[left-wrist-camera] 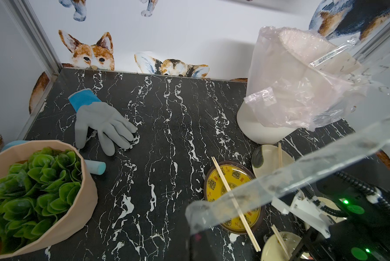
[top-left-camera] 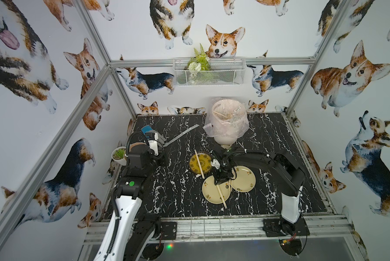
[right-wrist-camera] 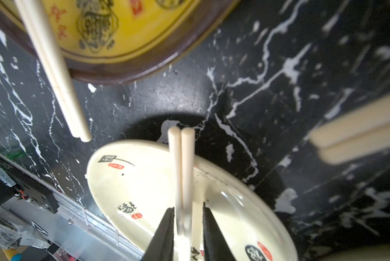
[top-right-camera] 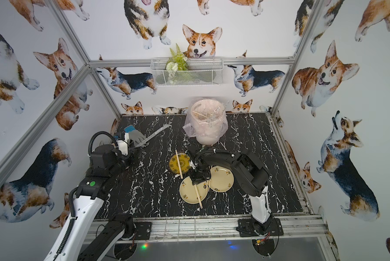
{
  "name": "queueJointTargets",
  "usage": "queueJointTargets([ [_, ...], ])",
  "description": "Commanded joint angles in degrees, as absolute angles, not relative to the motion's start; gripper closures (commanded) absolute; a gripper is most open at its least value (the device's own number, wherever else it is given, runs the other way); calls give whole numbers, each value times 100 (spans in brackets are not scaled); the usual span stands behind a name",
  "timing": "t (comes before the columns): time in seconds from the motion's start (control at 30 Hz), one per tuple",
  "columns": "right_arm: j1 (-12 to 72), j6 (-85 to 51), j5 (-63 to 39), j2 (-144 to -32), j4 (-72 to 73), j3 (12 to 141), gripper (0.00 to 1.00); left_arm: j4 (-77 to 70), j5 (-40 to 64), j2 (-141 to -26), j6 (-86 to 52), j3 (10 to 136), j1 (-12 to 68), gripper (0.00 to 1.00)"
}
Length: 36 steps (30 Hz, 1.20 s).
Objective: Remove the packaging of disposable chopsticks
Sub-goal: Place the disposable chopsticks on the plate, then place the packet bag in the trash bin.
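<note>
My left gripper (top-left-camera: 164, 144) (left-wrist-camera: 195, 235) is raised at the table's left and shut on one end of the packaging (top-left-camera: 182, 134) (top-right-camera: 153, 135) (left-wrist-camera: 280, 180), a long clear empty sleeve that points toward the bin. My right gripper (top-left-camera: 222, 180) (right-wrist-camera: 188, 210) hangs low over a cream plate (top-left-camera: 208, 187) (right-wrist-camera: 133, 180). Its jaws stand slightly apart around a bare pair of disposable chopsticks (top-left-camera: 221, 195) (right-wrist-camera: 182, 162) resting on that plate, with small gaps at the pads. Another pair (top-left-camera: 199, 163) lies across the yellow plate (top-left-camera: 204, 162), and one more (top-left-camera: 231, 183) lies on the neighbouring cream plate (top-left-camera: 243, 178).
A white bin with a pink liner (top-left-camera: 229, 122) stands at the back centre and holds used sleeves and sticks. A grey and blue glove (left-wrist-camera: 103, 126) and a potted succulent (top-left-camera: 119, 154) sit at the left edge. A wire basket (top-left-camera: 208, 71) hangs on the back wall.
</note>
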State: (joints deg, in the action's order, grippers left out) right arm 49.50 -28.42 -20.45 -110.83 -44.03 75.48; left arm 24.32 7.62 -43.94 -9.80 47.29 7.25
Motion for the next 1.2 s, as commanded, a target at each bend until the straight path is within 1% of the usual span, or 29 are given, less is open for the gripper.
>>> queueJointTargets([
  [0.0, 4957, -2840, -1970, -10966, -4539, 7598, 72, 2365, 764, -4389, -899, 4751, 721, 100],
  [0.27, 4962, -2889, -1889, -10684, -4597, 7557, 67, 2360, 777, -4412, -904, 4772, 721, 100],
  [0.43, 4958, -3019, -1679, -10111, -4721, 7409, 66, 2369, 942, -4458, -948, 4825, 721, 100],
  [0.53, 4957, -3082, -1542, -9689, -4854, 7294, 65, 2326, 1090, -4559, -1000, 5089, 736, 100],
  [0.7, 4992, -3152, -1578, -8758, -5036, 7222, 65, 1982, 1761, -5099, -1293, 5440, 791, 100],
  [0.83, 5003, -2962, -1920, -8131, -4913, 7427, 65, 1595, 2461, -5605, -1703, 5786, 904, 100],
  [0.9, 5009, -2855, -2037, -7837, -4785, 7604, 65, 1538, 2603, -5842, -1785, 6019, 1149, 100],
  [1.0, 5010, -2625, -1939, -7352, -4431, 7890, 63, 1536, 2473, -6154, -1715, 6381, 2027, 100],
  [1.1, 5001, -2248, -1663, -6851, -3861, 8037, 55, 1457, 2627, -6442, -1673, 6713, 2914, 100],
  [1.17, 5001, -2015, -1457, -6540, -3455, 7999, 44, 1297, 2908, -6607, -1760, 6871, 3336, 100],
])
